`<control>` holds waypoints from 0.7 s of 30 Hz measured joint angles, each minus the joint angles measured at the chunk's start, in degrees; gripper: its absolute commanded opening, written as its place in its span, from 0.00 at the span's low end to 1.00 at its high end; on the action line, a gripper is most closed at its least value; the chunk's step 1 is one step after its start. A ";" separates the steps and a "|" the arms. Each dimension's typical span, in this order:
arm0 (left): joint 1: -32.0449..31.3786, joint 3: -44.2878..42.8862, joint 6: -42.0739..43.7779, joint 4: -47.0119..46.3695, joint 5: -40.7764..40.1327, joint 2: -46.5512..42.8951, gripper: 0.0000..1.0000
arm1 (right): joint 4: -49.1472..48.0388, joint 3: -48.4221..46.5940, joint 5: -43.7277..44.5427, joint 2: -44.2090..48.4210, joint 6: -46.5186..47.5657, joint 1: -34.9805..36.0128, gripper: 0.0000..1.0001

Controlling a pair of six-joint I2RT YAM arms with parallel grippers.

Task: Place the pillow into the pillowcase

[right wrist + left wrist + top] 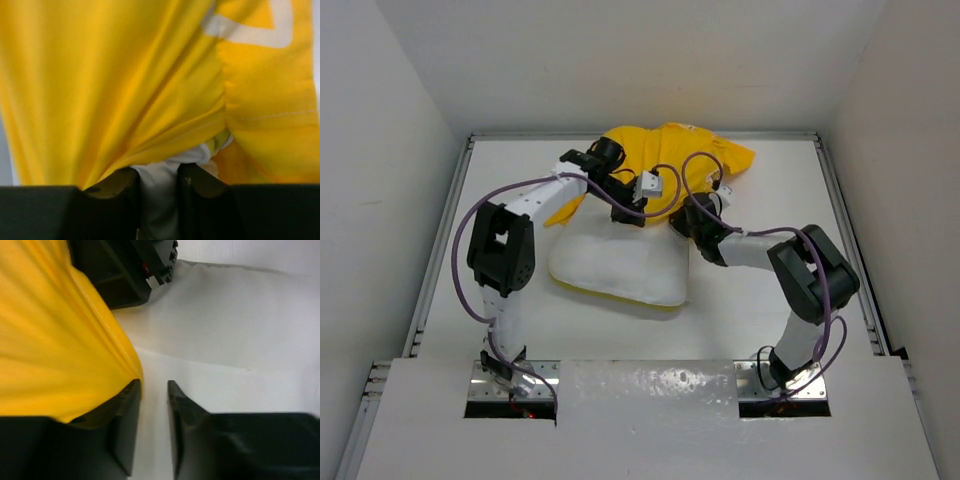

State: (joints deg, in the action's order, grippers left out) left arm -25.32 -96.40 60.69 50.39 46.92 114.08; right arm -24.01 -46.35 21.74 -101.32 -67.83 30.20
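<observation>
The white pillow [618, 268] lies mid-table with a yellow band along its near edge. Behind it the yellow pillowcase [672, 158] is bunched up, and its near part lies beside both grippers. My left gripper [628, 212] sits at the pillow's far edge. In the left wrist view its jaws [154, 384] are closed to a narrow slit with nothing seen between them, and the pillowcase [50, 340] lies beside the left finger. My right gripper [682, 218] [159, 170] is shut on a fold of white pillow [159, 195], at the edge of the pillowcase [125, 75].
White walls enclose the table on three sides, with metal rails [438, 260] [848, 240] along the left and right edges. Purple cables [470, 215] loop off both arms. The right arm's black wrist [125, 270] shows close ahead in the left wrist view.
</observation>
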 measured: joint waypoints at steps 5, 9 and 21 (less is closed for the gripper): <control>0.52 -4.83 -7.15 2.38 -4.04 0.00 0.82 | 6.32 -7.76 -8.28 0.61 13.38 -2.43 0.99; 3.76 -8.02 -14.40 3.32 -4.76 -0.04 0.83 | 15.19 -11.32 -11.30 4.72 24.13 -3.23 0.89; 27.82 -0.98 -28.52 -7.63 -15.98 -6.97 0.61 | 28.83 -10.47 -9.31 11.63 30.80 -6.49 0.45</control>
State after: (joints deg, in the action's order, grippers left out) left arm 2.50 -97.38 32.16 42.76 30.94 107.11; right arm 4.82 -56.82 12.43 -89.69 -37.04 23.70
